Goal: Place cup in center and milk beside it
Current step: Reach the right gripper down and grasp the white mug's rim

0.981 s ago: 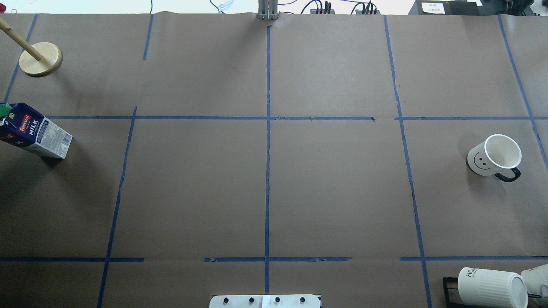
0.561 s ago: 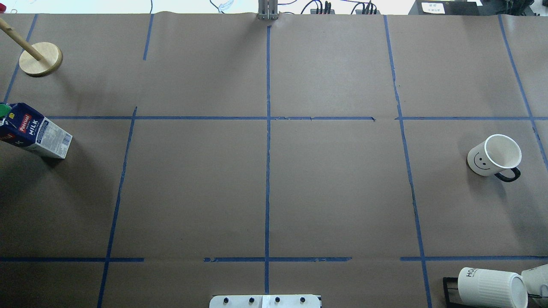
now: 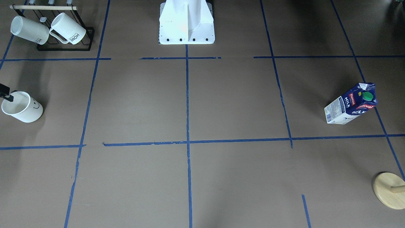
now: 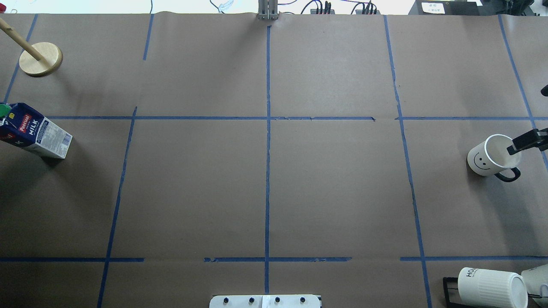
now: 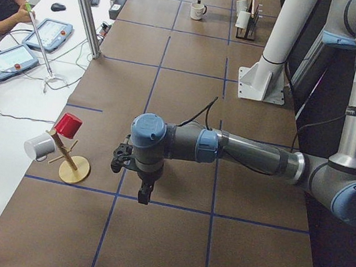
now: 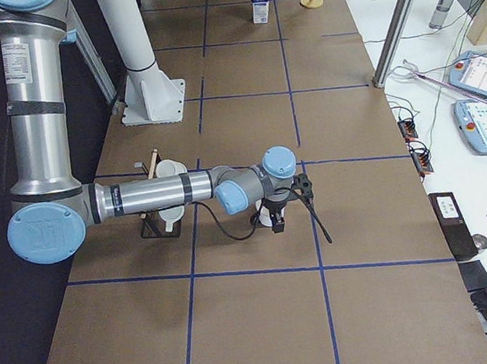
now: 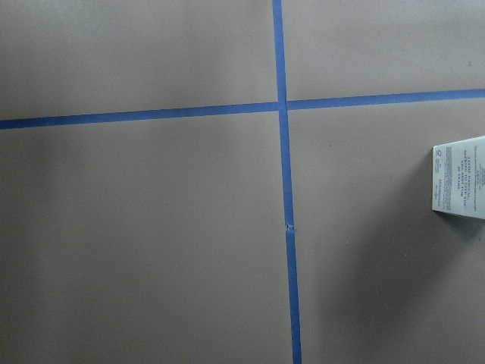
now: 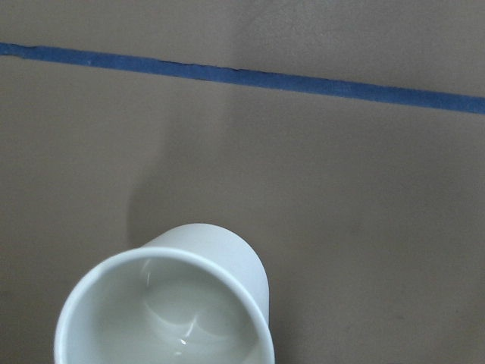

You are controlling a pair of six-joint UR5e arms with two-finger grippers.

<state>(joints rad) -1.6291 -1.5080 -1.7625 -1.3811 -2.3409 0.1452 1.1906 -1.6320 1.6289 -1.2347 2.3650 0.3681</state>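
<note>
The white smiley cup stands upright at the table's right side and also shows in the front view. One black finger of my right gripper reaches in from the right edge, over the cup's rim; I cannot tell whether the gripper is open or shut. The right wrist view looks down into the cup. The milk stands at the far left edge. My left gripper hangs over the table near the milk; whether it is open or shut I cannot tell. The center is bare brown paper.
A black rack with ribbed HOME mugs stands at the near right corner. A wooden peg stand is at the far left. The robot's white base sits at the near middle edge.
A black finger of my right gripper has come into the overhead view from the right edge, over the cup. The cup and the milk have not moved.
</note>
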